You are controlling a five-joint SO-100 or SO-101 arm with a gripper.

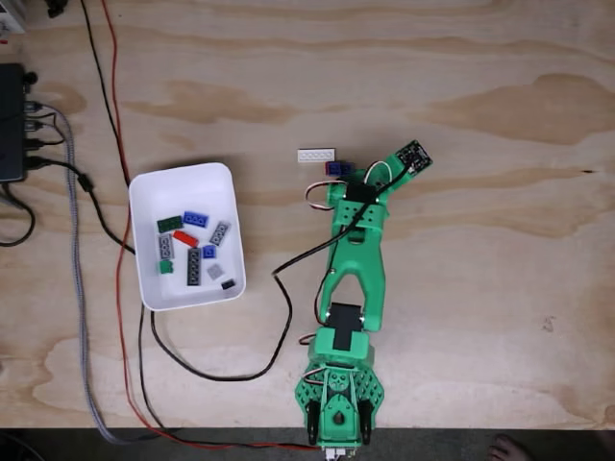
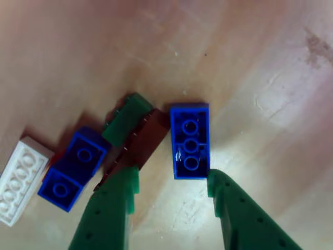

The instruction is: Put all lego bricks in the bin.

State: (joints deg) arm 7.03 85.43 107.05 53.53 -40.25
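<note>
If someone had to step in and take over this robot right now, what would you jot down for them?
Gripper: open, holding nothing, low over the table with its green fingers either side of an upside-down blue brick.
Bin: white tray to the left of the arm in the fixed view, already holding about ten bricks.
Left on the table by the gripper: that blue brick, a brown brick, a green brick, a second blue brick and a white plate.
To do: close on the blue brick, carry it to the bin, then fetch the rest.
</note>
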